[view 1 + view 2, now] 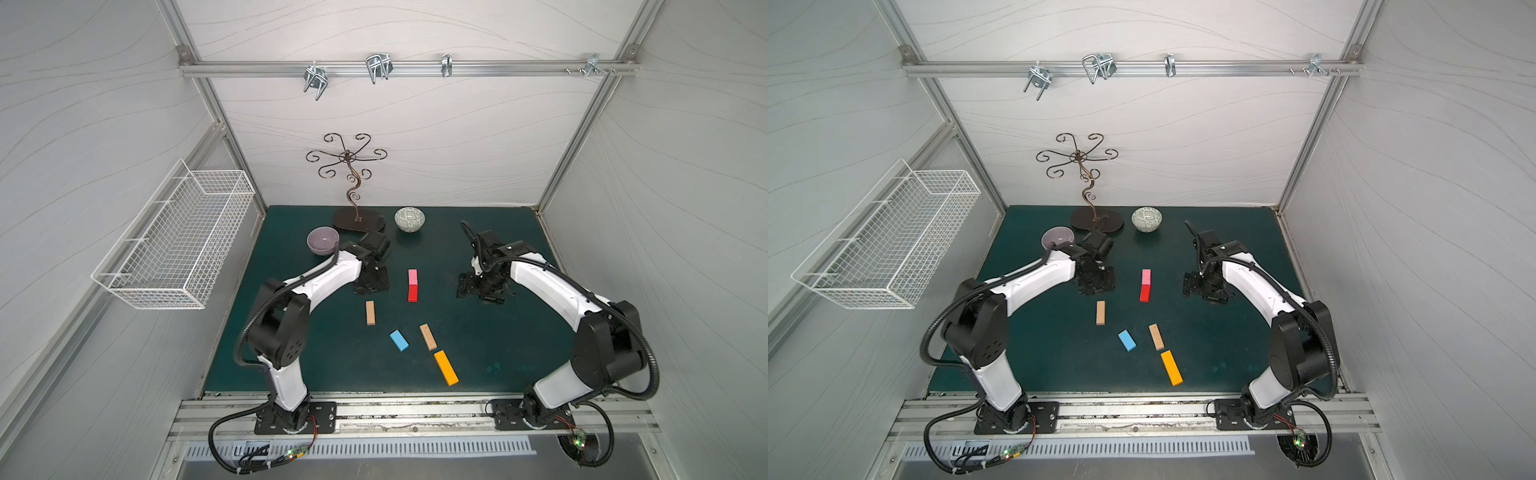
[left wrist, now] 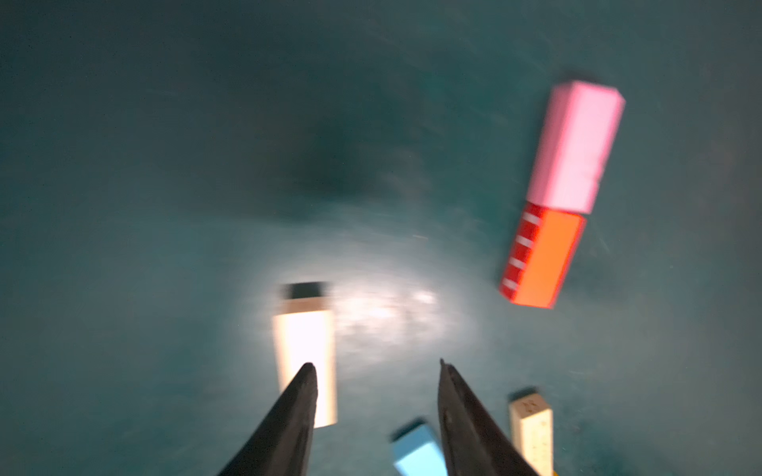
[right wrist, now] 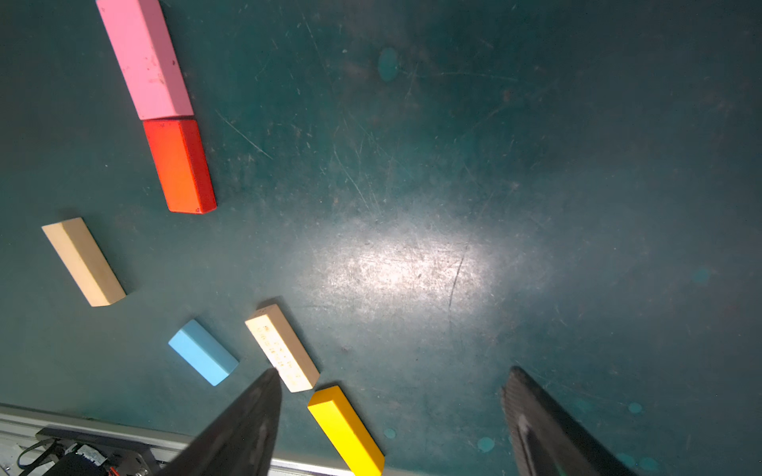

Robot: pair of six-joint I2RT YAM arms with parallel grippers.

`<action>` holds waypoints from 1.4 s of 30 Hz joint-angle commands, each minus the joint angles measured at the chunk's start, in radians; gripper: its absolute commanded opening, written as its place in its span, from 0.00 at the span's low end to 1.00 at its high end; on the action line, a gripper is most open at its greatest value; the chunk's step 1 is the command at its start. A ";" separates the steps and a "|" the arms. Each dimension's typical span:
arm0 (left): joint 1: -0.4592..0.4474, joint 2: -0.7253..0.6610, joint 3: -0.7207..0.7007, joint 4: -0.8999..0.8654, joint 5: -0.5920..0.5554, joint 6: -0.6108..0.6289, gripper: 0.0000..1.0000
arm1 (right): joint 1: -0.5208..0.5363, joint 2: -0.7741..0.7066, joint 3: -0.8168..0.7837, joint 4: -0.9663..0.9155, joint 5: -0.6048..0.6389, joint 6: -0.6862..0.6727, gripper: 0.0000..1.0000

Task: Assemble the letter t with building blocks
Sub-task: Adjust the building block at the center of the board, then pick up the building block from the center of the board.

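Note:
Six building blocks lie flat on the green mat in both top views. The pink block (image 1: 412, 276) and the red block (image 1: 412, 293) touch end to end in one line. Nearer the front lie a tan block (image 1: 370, 312), a light blue block (image 1: 399, 340), a second tan block (image 1: 427, 336) and a yellow block (image 1: 446, 367), all apart. No letter t is formed. My left gripper (image 1: 370, 286) (image 2: 376, 364) hovers open and empty just behind the first tan block (image 2: 305, 350). My right gripper (image 1: 478, 289) (image 3: 392, 370) is wide open and empty, to the right of the pink and red pair.
A purple bowl (image 1: 322, 240) sits behind the left arm, and a patterned bowl (image 1: 409, 219) is at the back centre. A scrolled metal stand (image 1: 357, 220) rises at the back. A white wire basket (image 1: 178, 241) hangs on the left wall. A metal rail (image 1: 415, 409) edges the front.

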 commanded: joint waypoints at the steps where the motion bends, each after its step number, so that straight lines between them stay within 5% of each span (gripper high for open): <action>1: -0.009 -0.044 -0.080 -0.010 -0.023 -0.007 0.50 | -0.005 -0.004 -0.019 0.014 -0.026 -0.001 0.85; 27: -0.050 0.070 -0.170 0.082 0.026 -0.105 0.49 | -0.003 -0.029 -0.014 -0.003 -0.028 -0.012 0.86; 37: -0.050 0.082 -0.162 0.058 0.030 -0.073 0.17 | -0.001 -0.038 -0.020 0.003 -0.028 -0.006 0.86; 42: -0.049 0.086 -0.037 -0.057 0.012 0.027 0.08 | -0.003 -0.038 -0.020 0.006 -0.031 -0.006 0.86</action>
